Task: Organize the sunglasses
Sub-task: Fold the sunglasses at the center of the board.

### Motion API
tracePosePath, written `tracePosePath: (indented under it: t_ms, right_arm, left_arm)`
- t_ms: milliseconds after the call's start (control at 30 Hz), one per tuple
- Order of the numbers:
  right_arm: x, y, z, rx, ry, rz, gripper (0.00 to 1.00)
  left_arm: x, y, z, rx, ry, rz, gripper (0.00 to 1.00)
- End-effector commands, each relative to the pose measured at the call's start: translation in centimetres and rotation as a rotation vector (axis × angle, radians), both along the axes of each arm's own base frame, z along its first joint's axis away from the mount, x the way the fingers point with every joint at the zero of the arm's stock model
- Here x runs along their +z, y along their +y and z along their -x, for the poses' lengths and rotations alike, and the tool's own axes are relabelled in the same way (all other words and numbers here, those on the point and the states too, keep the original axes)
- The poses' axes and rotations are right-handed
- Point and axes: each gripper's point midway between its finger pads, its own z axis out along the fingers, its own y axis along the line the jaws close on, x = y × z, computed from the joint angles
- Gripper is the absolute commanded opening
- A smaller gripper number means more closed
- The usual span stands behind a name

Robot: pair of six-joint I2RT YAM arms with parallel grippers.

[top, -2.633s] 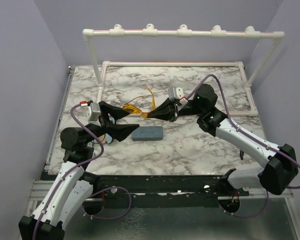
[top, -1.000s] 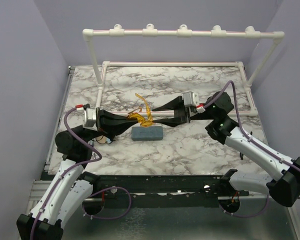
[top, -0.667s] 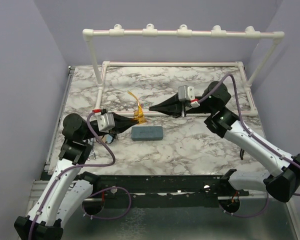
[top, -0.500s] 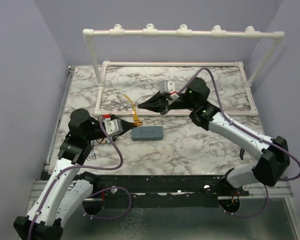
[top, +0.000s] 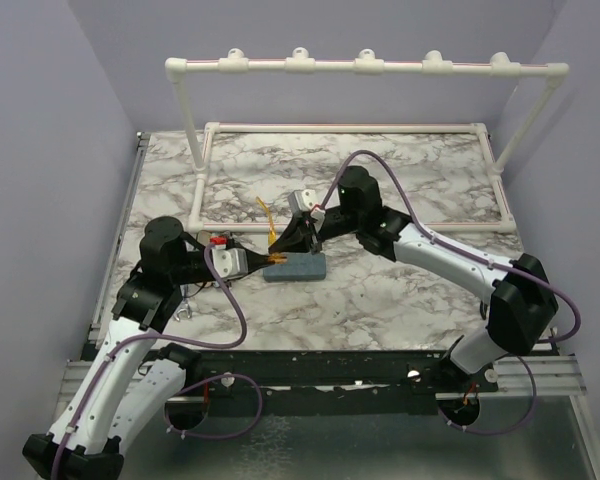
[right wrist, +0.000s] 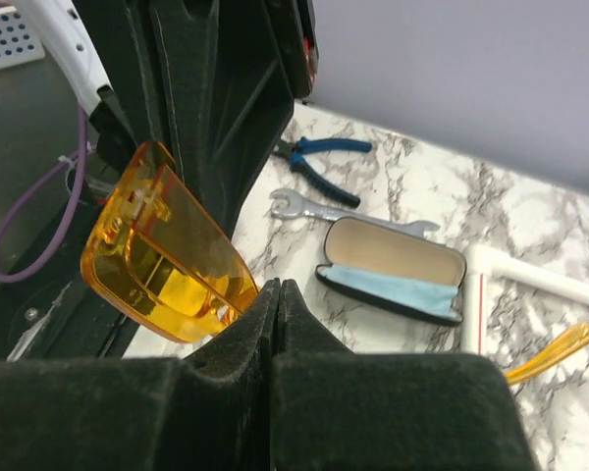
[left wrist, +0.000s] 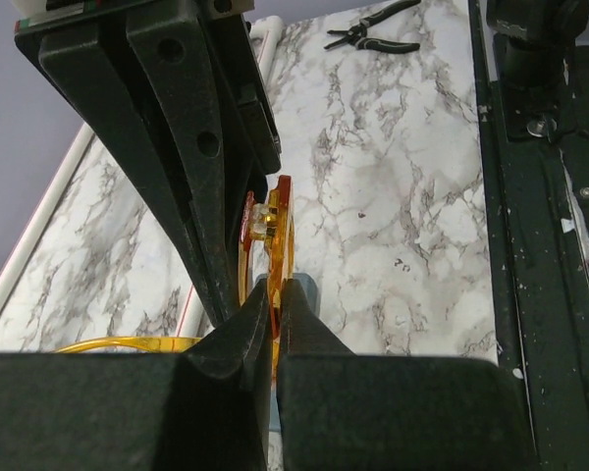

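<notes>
Left claw (left wrist: 275, 287) clamps orange sunglasses (right wrist: 167, 263); right claw (right wrist: 278, 287), pressed together, touches their lens edge.

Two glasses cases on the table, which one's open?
The black case beside the wrench: its lid is up and the tan lining shows. The grey-blue rectangular case is shut.

Glossy translucent orange plastic sunglasses (right wrist: 167, 265), smooth marble-patterned table (top: 400, 290), bare metal wrench (right wrist: 344, 211).
</notes>
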Motion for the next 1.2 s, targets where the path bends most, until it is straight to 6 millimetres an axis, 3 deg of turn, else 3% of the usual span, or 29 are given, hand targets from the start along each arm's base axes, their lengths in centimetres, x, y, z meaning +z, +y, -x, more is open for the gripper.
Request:
tracePosePath:
  t_ms: [0,133,233,333,467,633,733,833,933,1067,1167]
  right_arm:
    - [-1.8,-1.5,0.3,-0.056,0.059,0.083,0.01]
    - [-0.3,-3.3,-6.2,-0.436,0.079,0.039,0.01]
    - [-0.9,-4.9,-10.1,-0.605,0.171,0.014,0.01]
    - [-3.3,-3.5,-12.0,-0.636,0.255,0.067,0.01]
    - [-6.2,-1.0,-12.6,-0.585,0.377,0.063,0.0]
    - [-4.9,2.6,-9.8,-0.36,0.372,0.04,0.0]
    - [-3.1,3.9,-5.7,-0.132,0.356,0.003,0.01]
    - [-2.0,3.2,-1.1,0.09,0.296,-0.042,0.01]
    - [-2.0,1.5,1.7,0.213,0.275,-0.051,0.01]
    - [-2.2,0.0,3.2,0.239,0.237,-0.049,0.01]
    - [-1.9,-0.3,2.3,0.142,0.19,-0.065,0.01]
  left_arm:
    - [0.4,0.3,0.2,-0.022,-0.115,-0.037,0.0]
    - [-0.6,0.5,0.7,-0.039,-0.151,-0.086,0.0]
    - [-1.1,0.7,0.9,-0.044,-0.168,-0.115,0.0]
    - [-1.4,0.6,1.0,-0.053,-0.164,-0.119,0.0]
    - [-0.9,0.3,1.2,-0.064,-0.14,-0.109,0.0]
    - [-0.7,0.2,1.4,-0.055,-0.061,-0.088,0.0]
    - [-0.5,0.0,1.1,-0.029,-0.002,-0.062,0.0]
    - [0.5,0.0,0.2,0.029,0.03,-0.029,0.0]
    - [1.6,0.3,-1.1,0.114,0.052,0.003,0.0]
    - [3.0,0.4,-1.8,0.165,0.072,0.038,0.0]
    - [3.1,0.2,-1.0,0.135,0.086,0.049,0.0]
